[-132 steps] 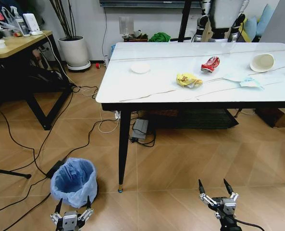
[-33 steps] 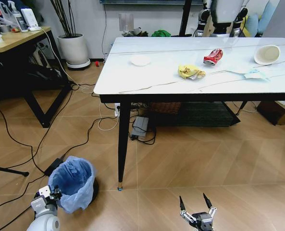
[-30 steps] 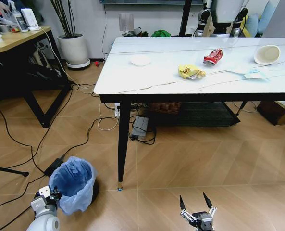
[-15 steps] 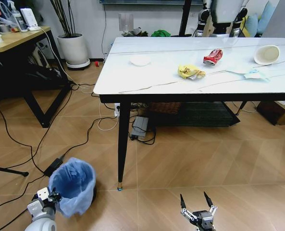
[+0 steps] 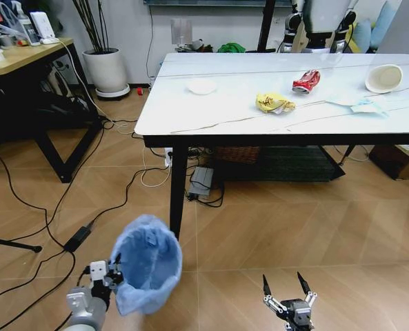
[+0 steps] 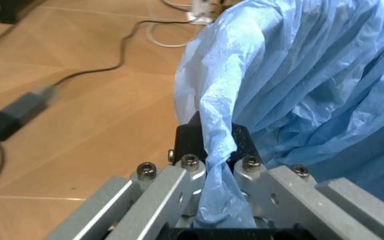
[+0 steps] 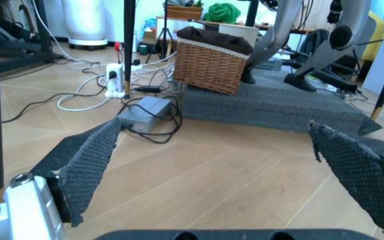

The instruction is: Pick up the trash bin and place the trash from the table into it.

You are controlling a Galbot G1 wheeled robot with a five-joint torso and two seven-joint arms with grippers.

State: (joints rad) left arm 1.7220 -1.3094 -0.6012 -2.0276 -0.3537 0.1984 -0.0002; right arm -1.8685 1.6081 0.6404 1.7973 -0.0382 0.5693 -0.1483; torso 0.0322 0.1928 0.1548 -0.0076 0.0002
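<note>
Your left gripper (image 6: 209, 172): silver alu links, hex screws, black pad. Right gripper (image 7: 222, 165): black textured triangular fingers (image 7: 85, 162), silver bracket; thin black prongs in head view.

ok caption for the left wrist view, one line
Left gripper clamped on the trash bin rim and blue liner.

Wooden floor (image 5: 273, 234), trailing cables (image 5: 25, 207), wooden desk (image 5: 18, 62), white planter (image 5: 107, 72).
</note>
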